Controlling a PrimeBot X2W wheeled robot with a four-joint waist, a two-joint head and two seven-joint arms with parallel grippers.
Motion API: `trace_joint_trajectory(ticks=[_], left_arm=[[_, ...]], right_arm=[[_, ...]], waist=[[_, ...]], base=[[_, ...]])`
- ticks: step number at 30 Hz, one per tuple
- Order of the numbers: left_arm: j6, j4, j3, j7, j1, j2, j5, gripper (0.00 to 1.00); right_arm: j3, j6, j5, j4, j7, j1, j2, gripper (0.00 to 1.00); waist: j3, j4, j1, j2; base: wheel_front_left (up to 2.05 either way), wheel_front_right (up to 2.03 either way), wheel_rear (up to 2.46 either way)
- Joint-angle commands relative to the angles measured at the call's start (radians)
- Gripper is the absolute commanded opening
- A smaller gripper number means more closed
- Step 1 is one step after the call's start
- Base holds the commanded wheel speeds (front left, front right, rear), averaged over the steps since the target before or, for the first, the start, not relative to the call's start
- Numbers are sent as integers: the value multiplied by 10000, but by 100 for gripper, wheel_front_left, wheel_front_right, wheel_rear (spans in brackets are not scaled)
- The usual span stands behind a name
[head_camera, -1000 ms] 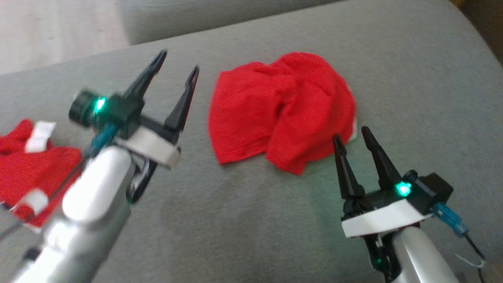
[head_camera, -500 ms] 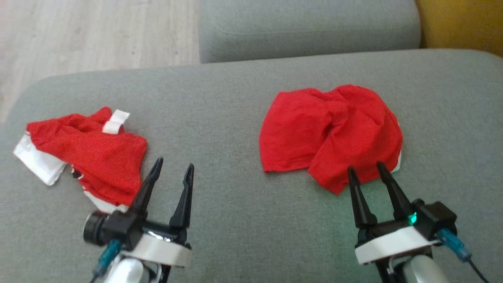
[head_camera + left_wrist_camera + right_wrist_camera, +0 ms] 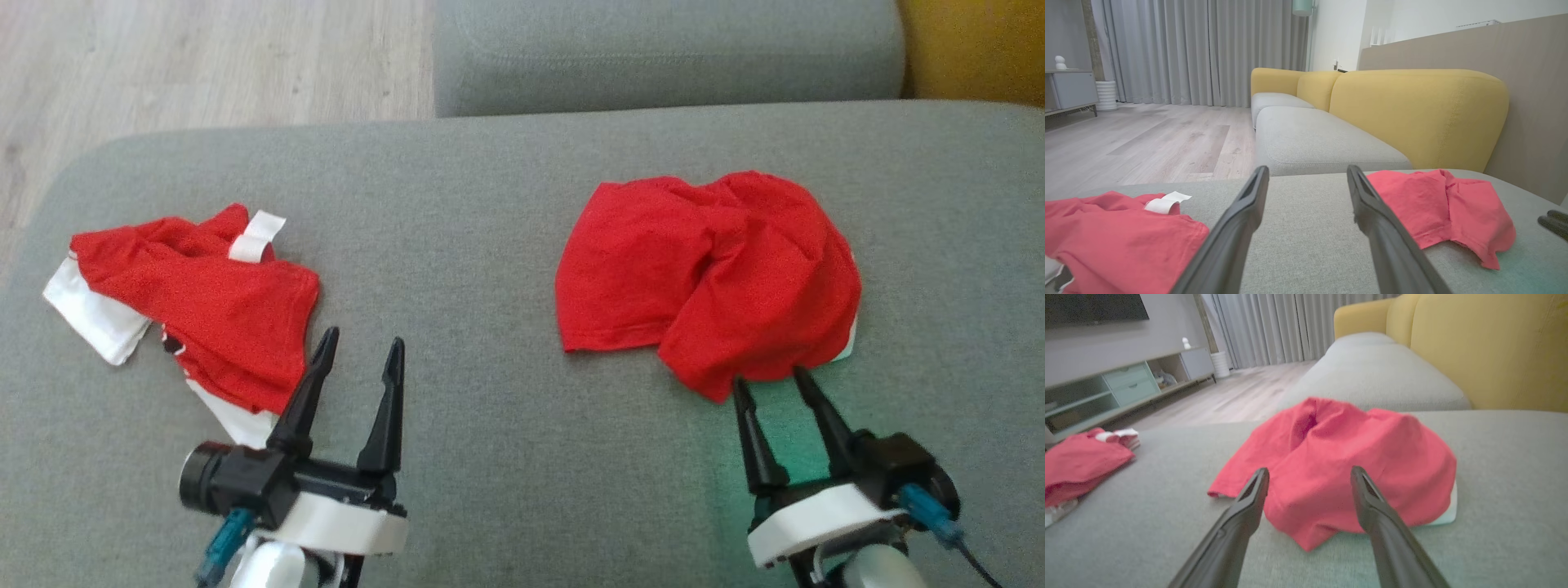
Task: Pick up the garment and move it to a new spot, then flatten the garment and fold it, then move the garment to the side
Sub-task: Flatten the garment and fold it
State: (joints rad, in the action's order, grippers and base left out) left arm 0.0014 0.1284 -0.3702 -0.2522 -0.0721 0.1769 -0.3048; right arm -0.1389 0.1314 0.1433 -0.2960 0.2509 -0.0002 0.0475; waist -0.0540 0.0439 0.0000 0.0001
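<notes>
Starting nearest, at the lower left of the head view: left gripper, poised above the grey seat cushion, long dark fingers spread wide apart, nothing between them. Points up the view, just beside the right hem of a red-and-white garment; whether touching it, cannot tell. At the lower right: right gripper, likewise spread wide, gripping nothing, fingertips right at the near edge of the red garment; contact there cannot be told either. Viewed along the right wrist's own fingers, sits squarely ahead of the tips, with its near fold in the gap between them.

Next out, on the same cushion, right of centre: red garment, crumpled into a rounded heap, with a flatter flap spread toward the left and a sliver of pale fabric peeking from under its right edge. Well apart from it, on the cushion's left part: red-and-white garment, rumpled, with white bands at its left and near edges and a small white tab on top.

Farther: a second grey cushion, butting against the far edge of the first. Right of that, a yellow backrest. Left, pale wood floor. Farthest, in the wrist views: grey curtains and a low media cabinet.
</notes>
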Motion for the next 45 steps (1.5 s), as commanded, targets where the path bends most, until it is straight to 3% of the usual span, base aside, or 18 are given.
trace_joint_trajectory(ticks=[1, 14, 25, 26, 27, 28, 34, 45], left_arm=[[-110, -260, 471, -95, -604, -56, 126, 100], [-749, -135, 813, -95, -1072, -594, 565, 100], [-1010, -68, 928, -95, -1083, -871, 797, 100], [-1026, -53, 943, -95, -1089, -887, 812, 100], [-1041, -36, 960, -95, -1090, -902, 827, 100], [-1053, -19, 981, -95, -1085, -916, 842, 100], [-1098, 115, 1136, -95, -952, -968, 966, 100], [-1174, 287, 1554, -95, -498, -972, 1015, 100]], right_arm=[[-237, -7, -220, -97, 102, -539, 27, 100], [-159, -7, -1550, -2827, -776, -2191, 27, 100], [440, -7, -2114, -4205, -1338, -2920, 27, 100], [461, -7, -2095, -4302, -1406, -2941, 27, 70], [456, -7, -2027, -4392, -1450, -2958, 27, 25], [450, -7, -2007, -4455, -1440, -2978, 27, 0], [378, -7, -1763, -4496, -928, -3088, 27, 0], [784, -7, -1304, -3168, -241, -3542, 27, 0]], waist=[[-153, 84, 0, -1], [-800, 707, 0, -1], [-932, 1161, 0, -1], [-922, 1178, 0, -1], [-904, 1185, 0, -1], [-878, 1182, 0, -1], [-507, 996, 0, -1], [372, 753, 0, -1]], base=[[0, 0, 0], [0, 0, 0], [0, 0, 0], [0, 0, 0], [0, 0, 0], [0, 0, 0], [0, 0, 0], [0, 0, 0]])
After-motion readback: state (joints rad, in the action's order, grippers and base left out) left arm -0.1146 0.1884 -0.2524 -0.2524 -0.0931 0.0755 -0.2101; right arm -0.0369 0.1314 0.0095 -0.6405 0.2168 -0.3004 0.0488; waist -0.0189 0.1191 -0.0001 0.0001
